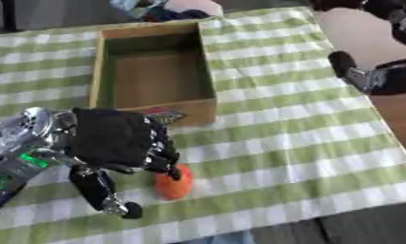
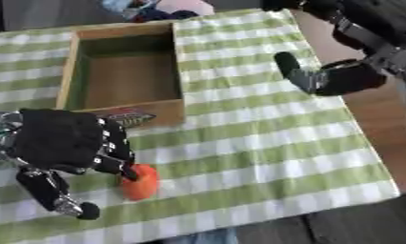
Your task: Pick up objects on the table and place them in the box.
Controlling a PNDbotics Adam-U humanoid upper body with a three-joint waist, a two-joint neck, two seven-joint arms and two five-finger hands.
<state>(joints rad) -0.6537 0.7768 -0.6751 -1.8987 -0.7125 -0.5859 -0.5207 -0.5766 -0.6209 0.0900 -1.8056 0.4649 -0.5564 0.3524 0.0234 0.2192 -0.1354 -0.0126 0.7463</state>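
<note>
1. Left eye view is showing the left hand hanging over the near-left part of the green-and-white checked tablecloth, back of the hand toward the camera, fingers bending down toward an orange object.
2. The orange object is lying at about 5 o'clock from the palm, right at the fingertips; they are looking to be touching its top, but they are not curling round it, so I am judging the hand open, thumb reaching away at 6 o'clock.
3. The object is a rounded lump with no clear long axis.
4. The wooden box is standing at 12 o'clock from the object, empty, its near wall close by; a small colourful label is printed on that wall.
5. The right hand is hovering well apart at 2 o'clock, fingers relaxed, so the left is far nearer.
6. The table's near edge is lying at 6 o'clock, fairly close; open cloth is stretching toward 3 o'clock.
</note>
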